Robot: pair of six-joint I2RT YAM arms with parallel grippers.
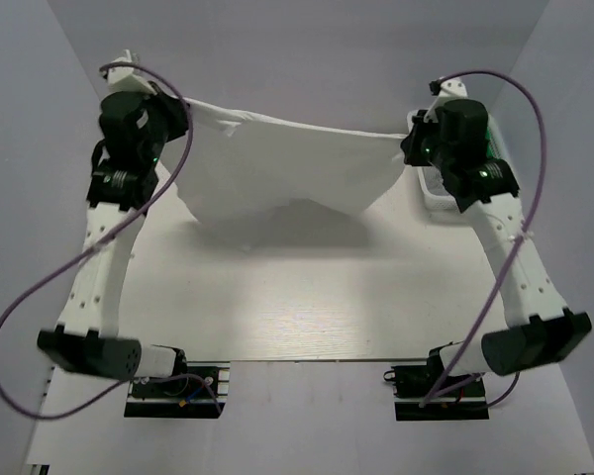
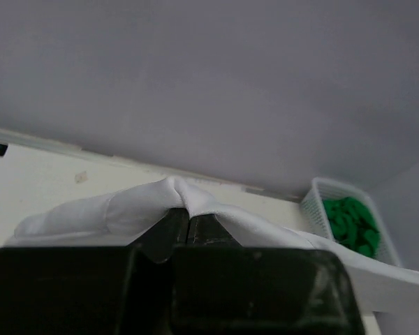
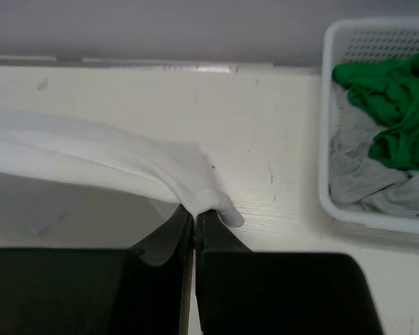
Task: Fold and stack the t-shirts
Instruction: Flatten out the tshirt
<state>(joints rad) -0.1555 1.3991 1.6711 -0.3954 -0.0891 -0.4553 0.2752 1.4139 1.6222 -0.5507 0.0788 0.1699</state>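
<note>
White t-shirt [image 1: 287, 168] stretched wide over table [image 1: 307, 307] | left gripper [image 2: 188, 222] closed tight on one end, arm raised | right gripper [image 3: 195, 218] closed tight on other end, arm raised

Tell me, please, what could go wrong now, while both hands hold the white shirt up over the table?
The left hand and the right hand each pinch only a small fold of the white t-shirt; the cloth may slip out.
The lower edge hangs unevenly over the table, so it may land creased.
The right hand is close to the basket; the cloth might catch its rim.
</note>
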